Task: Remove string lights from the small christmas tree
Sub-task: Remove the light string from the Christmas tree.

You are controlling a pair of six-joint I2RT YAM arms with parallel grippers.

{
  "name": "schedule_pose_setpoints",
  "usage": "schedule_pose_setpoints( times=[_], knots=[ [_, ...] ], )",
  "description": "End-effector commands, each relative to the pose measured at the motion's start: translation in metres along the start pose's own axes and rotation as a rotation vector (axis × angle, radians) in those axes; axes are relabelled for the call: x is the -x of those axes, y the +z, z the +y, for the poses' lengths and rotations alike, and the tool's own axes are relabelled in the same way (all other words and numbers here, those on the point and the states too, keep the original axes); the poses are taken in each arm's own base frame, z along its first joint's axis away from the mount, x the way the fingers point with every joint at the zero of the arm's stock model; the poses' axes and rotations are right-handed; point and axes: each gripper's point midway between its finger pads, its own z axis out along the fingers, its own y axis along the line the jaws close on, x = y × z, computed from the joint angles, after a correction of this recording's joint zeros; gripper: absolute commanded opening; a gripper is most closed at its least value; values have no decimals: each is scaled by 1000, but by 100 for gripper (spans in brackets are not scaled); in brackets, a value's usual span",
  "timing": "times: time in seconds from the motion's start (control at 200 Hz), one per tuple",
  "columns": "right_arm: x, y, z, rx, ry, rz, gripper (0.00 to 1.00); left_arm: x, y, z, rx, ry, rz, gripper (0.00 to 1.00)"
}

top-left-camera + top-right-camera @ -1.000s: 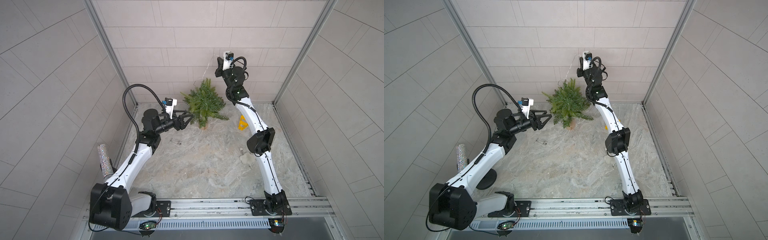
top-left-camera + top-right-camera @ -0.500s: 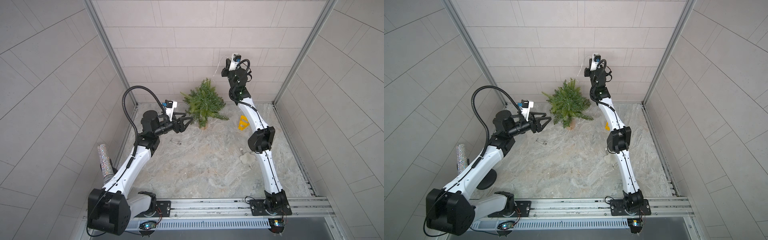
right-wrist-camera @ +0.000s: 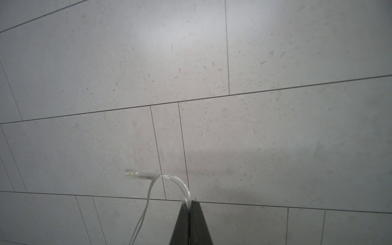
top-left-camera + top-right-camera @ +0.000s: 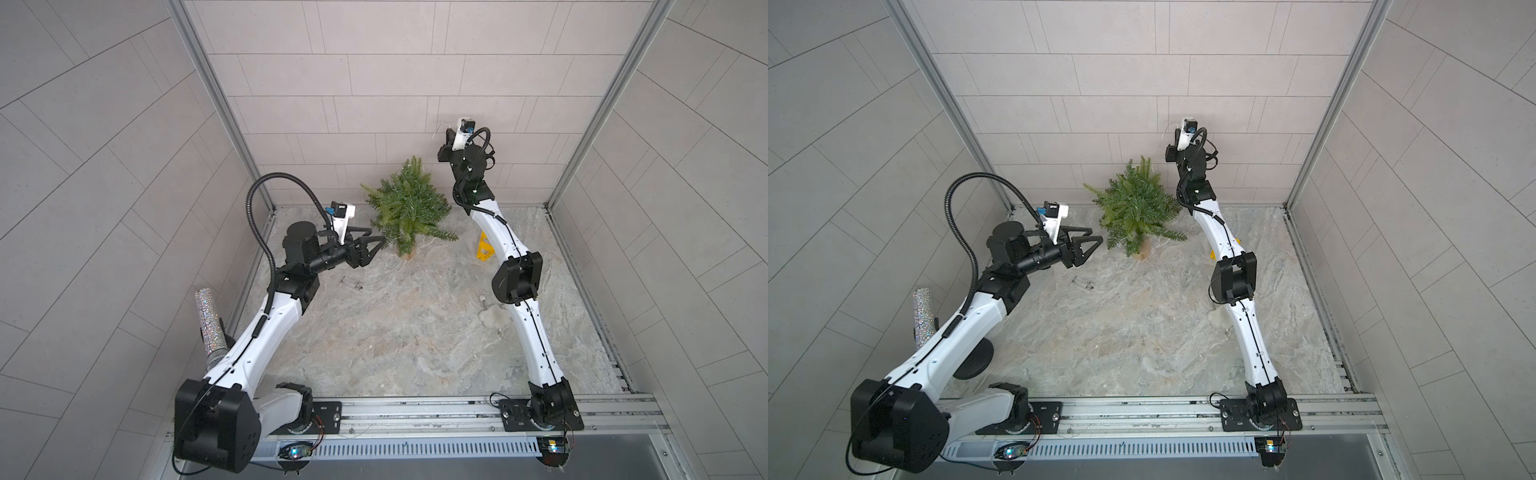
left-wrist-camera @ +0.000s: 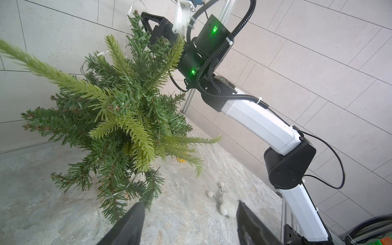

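Right of upper centre, the right jaws pinch string lights [image 3: 148, 176] above the tree [image 4: 409, 208]; left jaws gape empty beside it.

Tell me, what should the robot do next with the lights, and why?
Probably the right gripper should pull the string lights up and away from the small christmas tree. It is shut on the wire near the treetop, but loops hang in the branches. The left gripper is open.

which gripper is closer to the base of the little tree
Left. The left gripper hangs open low beside the tree's base; the right gripper sits high by the treetop, shut on the string lights.
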Motion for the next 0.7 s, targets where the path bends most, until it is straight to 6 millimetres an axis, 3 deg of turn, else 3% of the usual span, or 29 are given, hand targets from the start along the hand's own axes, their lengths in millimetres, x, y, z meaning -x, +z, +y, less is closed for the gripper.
schedule_pose_setpoints(
  times=[0.0,0.2,0.445,0.696],
  knots=[
    [78,-10,4,28,26,-148,0,3,0,-5,-12,27,-7,72],
    [115,-19,16,106,132,-260,0,-1,-1,-3,-4,25,-4,72],
    [182,-41,21,128,156,-397,0,1,-2,-5,-4,30,-7,72],
    [200,-47,2,8,87,-460,0,-2,-2,-5,-8,23,-2,72]
  ],
)
